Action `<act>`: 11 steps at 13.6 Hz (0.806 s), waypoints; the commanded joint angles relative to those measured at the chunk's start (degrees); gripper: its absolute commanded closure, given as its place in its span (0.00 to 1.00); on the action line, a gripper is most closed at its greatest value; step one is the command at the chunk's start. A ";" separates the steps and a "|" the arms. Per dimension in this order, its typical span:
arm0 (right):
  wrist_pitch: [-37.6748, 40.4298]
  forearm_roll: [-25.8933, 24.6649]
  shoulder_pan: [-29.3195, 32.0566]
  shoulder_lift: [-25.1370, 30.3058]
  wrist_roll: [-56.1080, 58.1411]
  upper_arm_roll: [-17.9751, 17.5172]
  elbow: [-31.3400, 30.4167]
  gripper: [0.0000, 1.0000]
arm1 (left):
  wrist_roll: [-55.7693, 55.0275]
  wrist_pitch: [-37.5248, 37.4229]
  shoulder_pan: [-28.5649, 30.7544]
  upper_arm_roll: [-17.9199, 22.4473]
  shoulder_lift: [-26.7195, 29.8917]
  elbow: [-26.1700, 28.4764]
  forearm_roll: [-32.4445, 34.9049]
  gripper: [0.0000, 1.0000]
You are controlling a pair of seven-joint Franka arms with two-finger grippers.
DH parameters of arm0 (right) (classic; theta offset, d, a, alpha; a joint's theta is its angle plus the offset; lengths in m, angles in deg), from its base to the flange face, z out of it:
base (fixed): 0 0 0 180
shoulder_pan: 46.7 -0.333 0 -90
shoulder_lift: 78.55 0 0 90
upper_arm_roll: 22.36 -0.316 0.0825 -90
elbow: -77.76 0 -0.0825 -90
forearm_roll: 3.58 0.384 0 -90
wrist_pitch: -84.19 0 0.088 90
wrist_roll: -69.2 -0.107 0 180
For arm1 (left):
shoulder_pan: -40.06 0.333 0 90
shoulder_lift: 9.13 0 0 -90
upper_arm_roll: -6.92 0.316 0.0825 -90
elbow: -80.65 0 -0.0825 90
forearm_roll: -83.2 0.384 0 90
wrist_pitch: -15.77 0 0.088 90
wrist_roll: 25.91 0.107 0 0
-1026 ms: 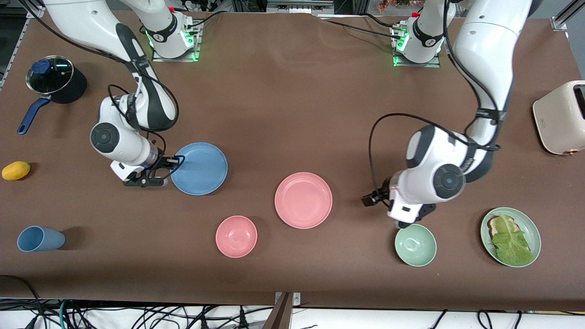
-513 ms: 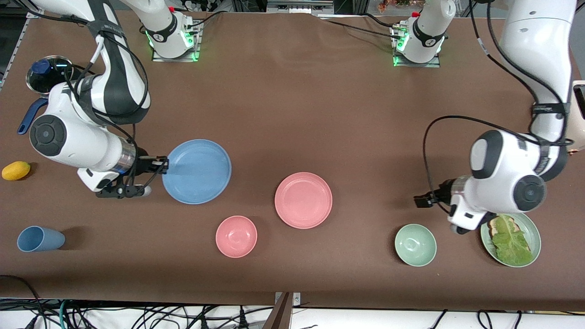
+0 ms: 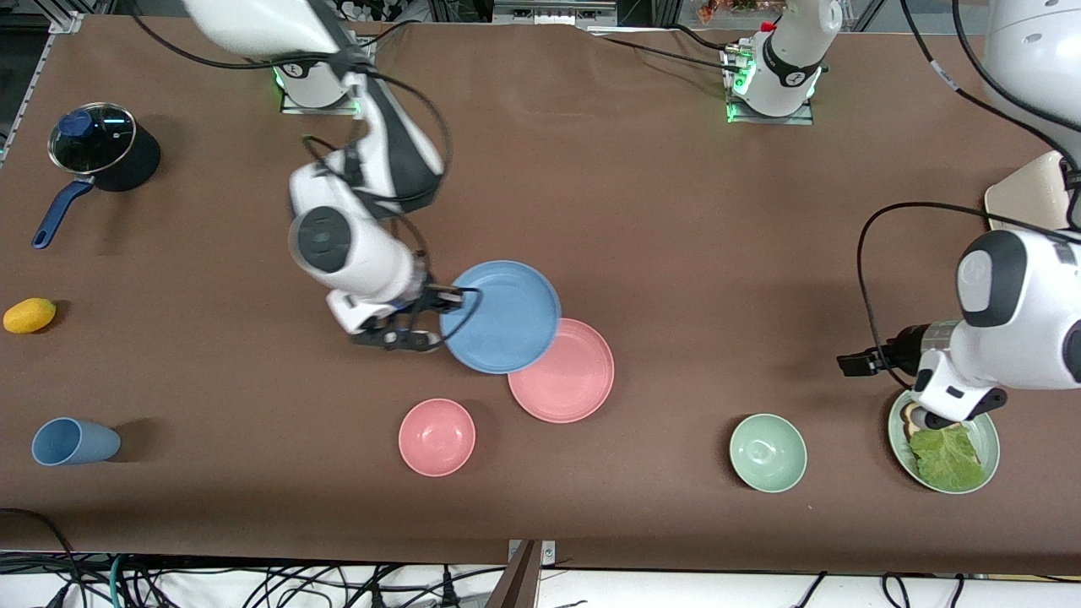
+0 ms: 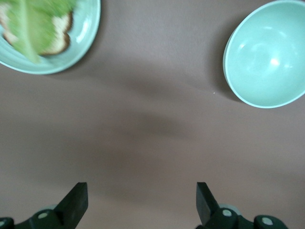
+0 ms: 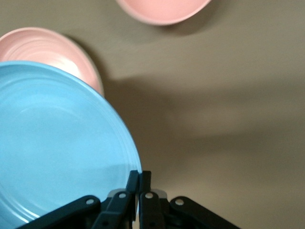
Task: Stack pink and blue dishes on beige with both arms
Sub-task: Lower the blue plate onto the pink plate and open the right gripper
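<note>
Brown cloth covers the whole table, and no beige plate shows anywhere on it, which is the first worry: the stack has no visible base, so the blue plate seems bound for the pink plate instead.

Take the pink plate as the landmark. It lies flat near the middle of the table, with the small pink bowl nearer the camera than it and toward the right arm's end. The blue plate hangs in the air, overlapping the pink plate's edge on the side toward the right arm's base. The right gripper pinches it by the rim alone, fingers shut tight on that thin edge (the right wrist view shows how little of the plate sits between them).

That is the second risk, as I judge it. A wide plate carried by one point on its rim can droop or twist, and a quick stop could let it slip out. If it is let go while only partly over the pink plate, it would land tilted, one edge on the cloth, and could shove the pink plate aside.

The right arm reaches out from its base with the wrist bent so the gripper points nearly straight down. The left gripper waits well away, toward the left arm's end, over the cloth between the green bowl and the green plate with lettuce, fingers spread wide and empty.
</note>
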 commanded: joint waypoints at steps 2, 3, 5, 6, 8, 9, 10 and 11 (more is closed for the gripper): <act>-5.14 -2.46 -4.11 -7.93 -10.33 0.67 7.74 1.00 | 11.32 -0.63 -0.77 2.27 14.26 11.52 1.16 0.00; -5.23 -2.46 -4.20 -9.86 -10.86 0.67 10.11 1.00 | 13.97 -0.97 -0.68 2.36 16.55 12.42 0.72 0.00; -5.41 -2.54 -4.20 -13.12 -10.87 0.93 14.06 1.00 | 14.26 -2.99 -1.29 2.63 20.07 12.51 0.54 0.00; -5.41 -2.54 -4.20 -14.27 -10.78 1.02 15.74 1.00 | 14.26 -3.00 -1.64 2.63 21.92 12.86 0.45 0.00; -6.10 -2.54 -3.77 -16.11 -10.34 1.81 17.94 1.00 | 14.09 -3.35 -3.65 2.89 25.96 13.30 1.15 0.00; -7.68 -2.54 -3.50 -17.26 -10.08 1.90 18.73 1.00 | 14.09 -3.35 -4.45 4.28 27.46 13.39 0.98 0.00; -9.00 -2.54 -3.41 -18.22 -10.08 1.90 18.92 1.00 | 14.26 -3.35 -5.07 4.64 28.87 13.91 0.81 0.00; -10.23 -2.63 -3.67 -19.10 -10.25 1.90 18.83 1.00 | 14.87 -3.35 -5.25 4.65 29.75 14.70 0.89 0.00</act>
